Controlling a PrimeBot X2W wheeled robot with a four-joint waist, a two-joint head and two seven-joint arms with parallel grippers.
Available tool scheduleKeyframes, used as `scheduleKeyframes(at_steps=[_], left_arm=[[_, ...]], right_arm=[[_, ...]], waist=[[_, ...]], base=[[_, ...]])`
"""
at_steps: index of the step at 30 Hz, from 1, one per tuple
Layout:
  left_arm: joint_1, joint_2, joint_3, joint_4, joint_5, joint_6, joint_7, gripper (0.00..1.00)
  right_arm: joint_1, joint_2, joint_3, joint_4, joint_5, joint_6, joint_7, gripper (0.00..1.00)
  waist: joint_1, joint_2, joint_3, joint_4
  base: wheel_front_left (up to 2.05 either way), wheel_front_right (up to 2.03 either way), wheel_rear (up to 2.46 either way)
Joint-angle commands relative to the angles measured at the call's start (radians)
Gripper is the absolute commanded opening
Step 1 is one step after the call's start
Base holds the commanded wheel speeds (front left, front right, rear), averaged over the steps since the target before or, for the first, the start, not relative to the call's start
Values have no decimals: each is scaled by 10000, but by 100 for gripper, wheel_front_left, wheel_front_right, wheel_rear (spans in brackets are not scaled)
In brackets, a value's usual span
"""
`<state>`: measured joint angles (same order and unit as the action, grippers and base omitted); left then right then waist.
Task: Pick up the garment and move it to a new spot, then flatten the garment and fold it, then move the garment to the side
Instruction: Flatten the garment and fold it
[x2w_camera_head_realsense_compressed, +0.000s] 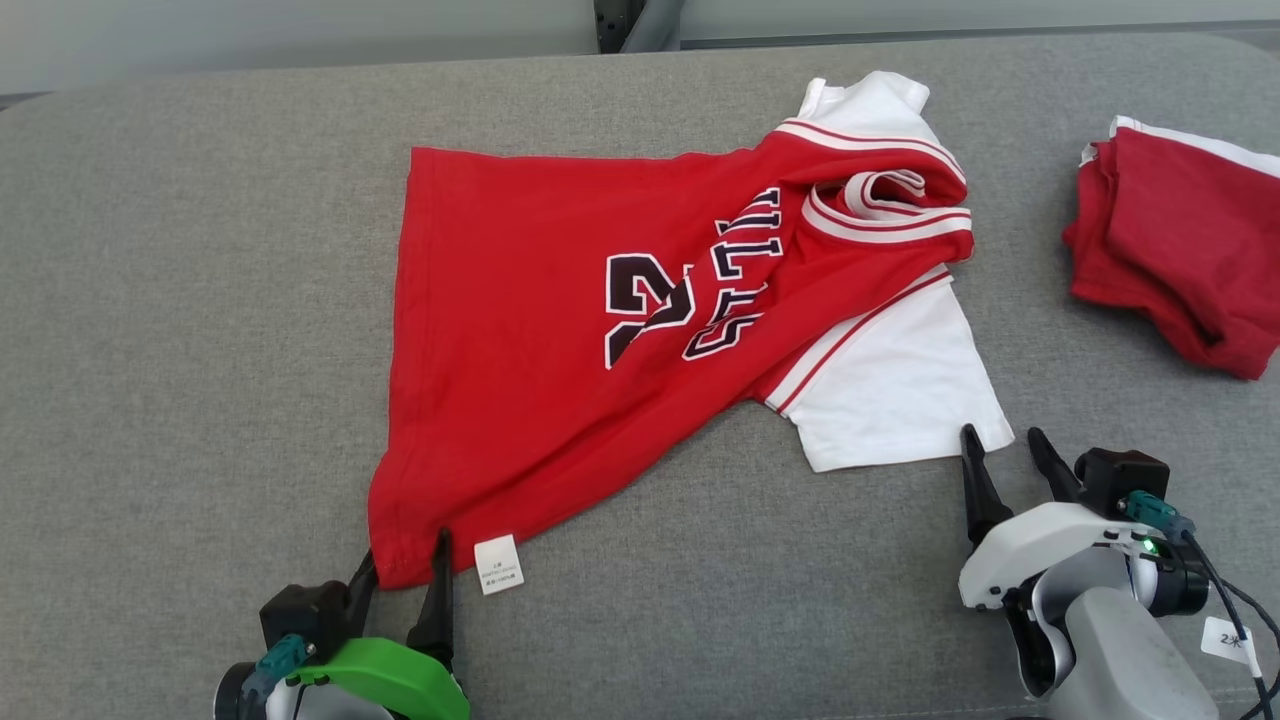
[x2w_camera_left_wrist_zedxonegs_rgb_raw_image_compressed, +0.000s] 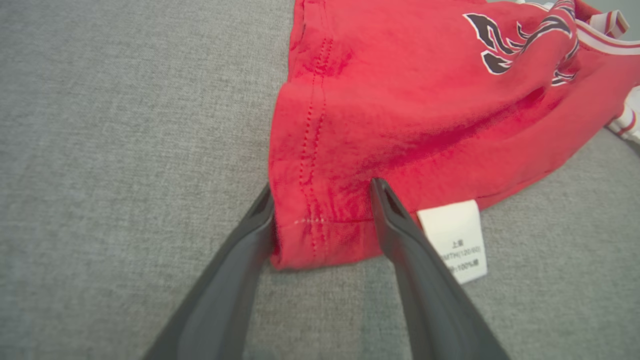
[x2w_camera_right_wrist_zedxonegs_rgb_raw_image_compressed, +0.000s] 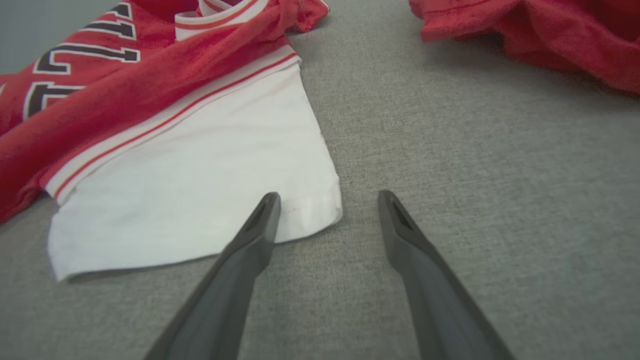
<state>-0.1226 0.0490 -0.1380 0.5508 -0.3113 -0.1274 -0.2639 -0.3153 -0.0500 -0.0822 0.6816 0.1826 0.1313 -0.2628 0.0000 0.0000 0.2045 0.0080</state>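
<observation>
Grey woven fabric covers the tabletop (x2w_camera_head_realsense_compressed: 200, 300), with wide bare room to the left of the garment and along the near edge. The garment (x2w_camera_head_realsense_compressed: 560, 400), a red jersey with white sleeves, lies spread mid-tabletop, its collar end bunched toward the right. A folded red cloth (x2w_camera_head_realsense_compressed: 1170, 250) sits well apart at the far right. The left pincer (x2w_camera_head_realsense_compressed: 405, 548) reaches in low from the lower left, jaws apart astride the jersey's near hem corner: one finger at the edge, the other on the cloth beside a white label (x2w_camera_head_realsense_compressed: 498, 565). The right pincer (x2w_camera_head_realsense_compressed: 1001, 435), spread wide and gripping nothing, has one fingertip over the corner of the white sleeve (x2w_camera_head_realsense_compressed: 890, 400) and the other over bare fabric.
</observation>
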Motion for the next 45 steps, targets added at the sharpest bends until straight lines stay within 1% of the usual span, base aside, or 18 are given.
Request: scheduleKeyframes(at_steps=[1, 5, 10, 11, 12, 14, 15, 16, 17, 24, 29, 30, 32, 35, 36, 37, 40, 45], left_arm=[[-163, 33, -22, -36, 53, -24, 0, 89], [-215, 33, -104, -65, 91, -29, 0, 89], [-255, 33, -145, -67, 104, -27, 0, 90], [-257, 33, -145, -83, 109, -28, 0, 89], [-255, 33, -146, -98, 121, -29, 0, 89], [-265, 33, -148, -110, 130, -29, 0, 90], [-275, 33, -150, -113, 138, -30, 0, 89], [-287, 33, -160, -116, 139, -30, 0, 89], [-298, 33, -175, -122, 135, -31, 0, 89], [-231, 33, -230, -149, 84, -35, 0, 89], [-67, 33, -260, -160, 26, -37, 0, 83], [-37, 33, -267, -161, 11, -37, 0, 78], [22, 32, -304, -155, -21, -37, 0, 62], [82, 33, -326, -162, -62, -38, 0, 42], [99, 33, -335, -156, -78, -36, 0, 32], [119, 32, -344, -152, -77, -36, 0, 0], [202, 33, -389, -118, -137, -37, 0, 0], [214, 29, -281, -919, -389, -37, 0, 0]], right_arm=[[-189, -27, -5, 151, -46, -14, -22, 100], [-641, -16, 81, 1232, -127, -14, 4, 100], [-835, 20, 466, 1629, 149, -4, 15, 100], [-839, 27, 544, 1717, 180, -3, 18, 78], [-850, 40, 597, 1750, 192, -3, 36, 51], [-877, 41, 646, 1836, 205, -3, 39, 35], [-895, 40, 654, 1876, 213, -3, 41, 23], [-908, 34, 661, 1910, 239, -4, 44, 3], [-916, 29, 655, 1949, 299, -4, 52, 0], [-756, -24, 301, 1305, 295, -15, 3, 0], [-349, -32, -38, 780, 349, -15, 0, 0], [-273, -32, -90, 688, 346, -15, 0, 0], [-114, -33, -176, 519, 399, -15, -3, 0], [52, -32, -207, 365, 429, -15, -10, 0], [82, -32, -229, 321, 451, -15, -8, 0], [114, -33, -227, 289, 474, -15, -10, 0], [216, -33, -247, 64, 585, -14, -10, 0], [276, -33, -247, -608, 797, -14, -11, 0]], waist=[[0, 0, 66, 63], [0, 0, 136, 173], [0, 0, 166, 259], [0, 0, 170, 271], [0, 0, 178, 280], [0, 0, 201, 298], [0, 0, 211, 306], [0, 0, 224, 317], [0, 0, 234, 328], [0, 0, 183, 336], [0, 0, -9, 319], [0, 0, -43, 311], [0, 0, -111, 283], [0, 0, -193, 236], [0, 0, -217, 218], [0, 0, -248, 198], [0, 0, -357, 157], [0, 0, -629, 128]], base=[[0, 0, 0], [0, 0, 0], [0, 0, 0], [0, 0, 0], [0, 0, 0], [0, 0, 0], [0, 0, 0], [0, 0, 0], [0, 0, 0], [0, 0, 0], [0, 0, 0], [0, 0, 0], [0, 0, 0], [0, 0, 0], [0, 0, 0], [0, 0, 0], [0, 0, 0], [0, 0, 0]])
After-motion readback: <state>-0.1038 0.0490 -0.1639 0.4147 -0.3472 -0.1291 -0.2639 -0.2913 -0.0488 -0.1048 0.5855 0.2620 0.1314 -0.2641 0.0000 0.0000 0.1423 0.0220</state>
